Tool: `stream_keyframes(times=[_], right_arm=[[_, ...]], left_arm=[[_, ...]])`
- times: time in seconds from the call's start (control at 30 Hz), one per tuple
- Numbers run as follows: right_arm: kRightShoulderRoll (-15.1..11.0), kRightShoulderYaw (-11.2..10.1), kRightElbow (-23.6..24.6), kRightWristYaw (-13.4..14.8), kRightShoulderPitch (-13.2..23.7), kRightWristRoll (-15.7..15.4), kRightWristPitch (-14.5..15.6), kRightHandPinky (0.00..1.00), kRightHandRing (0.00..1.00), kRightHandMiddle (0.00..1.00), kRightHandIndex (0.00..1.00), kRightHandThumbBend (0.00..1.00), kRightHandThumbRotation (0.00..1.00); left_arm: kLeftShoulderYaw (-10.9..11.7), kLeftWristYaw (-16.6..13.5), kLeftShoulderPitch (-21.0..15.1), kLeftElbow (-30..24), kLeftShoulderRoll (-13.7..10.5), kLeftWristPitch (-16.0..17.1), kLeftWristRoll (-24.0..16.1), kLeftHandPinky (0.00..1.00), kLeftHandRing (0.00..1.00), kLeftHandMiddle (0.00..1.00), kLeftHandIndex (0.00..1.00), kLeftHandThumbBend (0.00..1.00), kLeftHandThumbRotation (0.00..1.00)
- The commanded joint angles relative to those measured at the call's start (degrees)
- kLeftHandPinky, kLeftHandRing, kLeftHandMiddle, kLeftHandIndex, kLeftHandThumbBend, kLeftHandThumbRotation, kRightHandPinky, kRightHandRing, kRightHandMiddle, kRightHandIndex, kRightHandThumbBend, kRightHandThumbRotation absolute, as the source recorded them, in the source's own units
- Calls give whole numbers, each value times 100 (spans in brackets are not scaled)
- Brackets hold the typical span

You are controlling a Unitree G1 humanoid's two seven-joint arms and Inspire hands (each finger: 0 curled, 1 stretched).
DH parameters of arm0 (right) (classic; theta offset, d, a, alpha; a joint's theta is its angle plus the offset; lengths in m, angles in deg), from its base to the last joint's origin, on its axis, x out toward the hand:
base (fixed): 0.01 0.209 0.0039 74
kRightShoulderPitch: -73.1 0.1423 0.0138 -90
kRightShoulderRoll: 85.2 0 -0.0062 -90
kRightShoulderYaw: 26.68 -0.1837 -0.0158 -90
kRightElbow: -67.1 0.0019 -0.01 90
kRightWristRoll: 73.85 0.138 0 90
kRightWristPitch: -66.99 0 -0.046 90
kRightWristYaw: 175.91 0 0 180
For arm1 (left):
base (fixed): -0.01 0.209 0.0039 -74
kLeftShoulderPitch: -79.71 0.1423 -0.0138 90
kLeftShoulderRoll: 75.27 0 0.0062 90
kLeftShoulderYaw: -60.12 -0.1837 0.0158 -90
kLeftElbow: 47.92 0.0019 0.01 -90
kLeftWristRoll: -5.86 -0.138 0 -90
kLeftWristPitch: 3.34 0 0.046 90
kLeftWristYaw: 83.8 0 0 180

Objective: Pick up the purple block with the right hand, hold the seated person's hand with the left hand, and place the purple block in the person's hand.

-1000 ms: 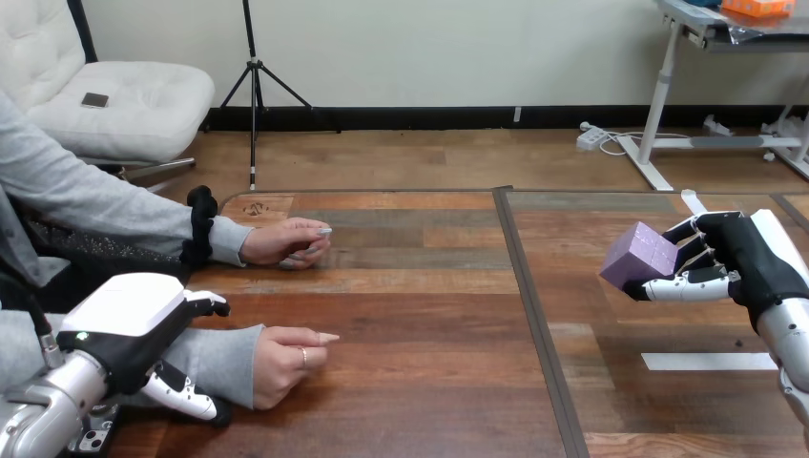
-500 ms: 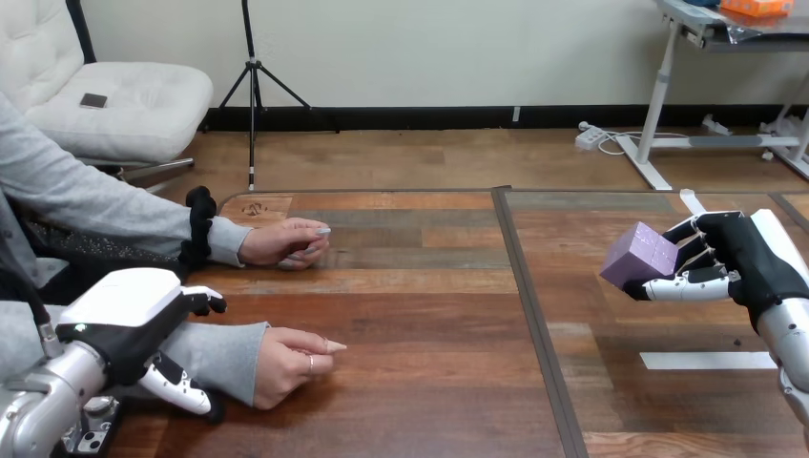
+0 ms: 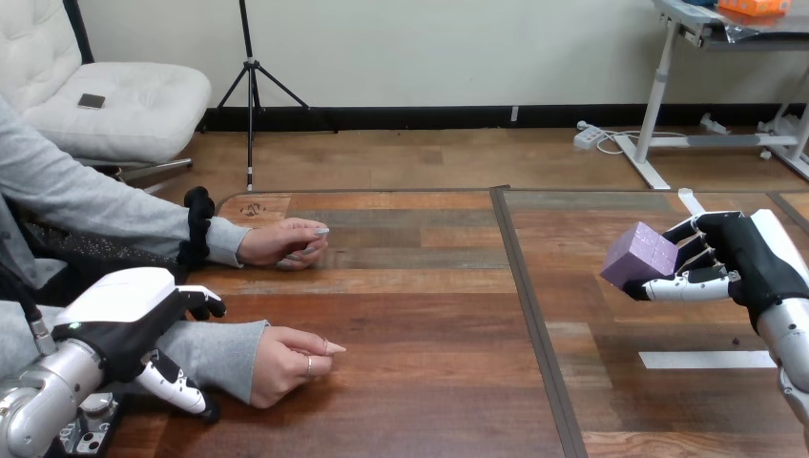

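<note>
The right hand grips a purple, speckled cube-shaped block between curled fingers and thumb, lifted clear above the right part of the brown wooden plank table. At the view's lower left, the left hand sits over the person's grey-sleeved forearm, fingers on the far side and thumb curled down the near side. The person's near hand rests loosely closed on the table, well apart from the block. The person's far hand lies on the table beyond it.

Likely lab: tape-marked wooden table
</note>
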Motion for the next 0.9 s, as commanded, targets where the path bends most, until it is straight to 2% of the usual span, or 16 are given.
stream_keyframes(times=[0.0,0.23,0.47,0.87], right_arm=[[-35,-75,218,108,278,21,-87,38,41,45,45,86,0],[-28,-78,209,112,289,26,-62,37,41,45,46,86,0],[-31,-82,225,96,285,33,-83,37,41,45,45,86,0],[-38,-94,233,103,257,43,-136,37,41,44,45,86,0]], left_arm=[[-43,29,-205,86,-51,92,159,61,73,76,76,100,12],[-46,308,-196,-42,-18,-57,327,55,67,72,72,99,4],[-96,465,-235,-54,-2,-15,413,48,57,63,64,96,1],[-148,430,-260,15,42,145,471,36,42,49,51,89,0]])
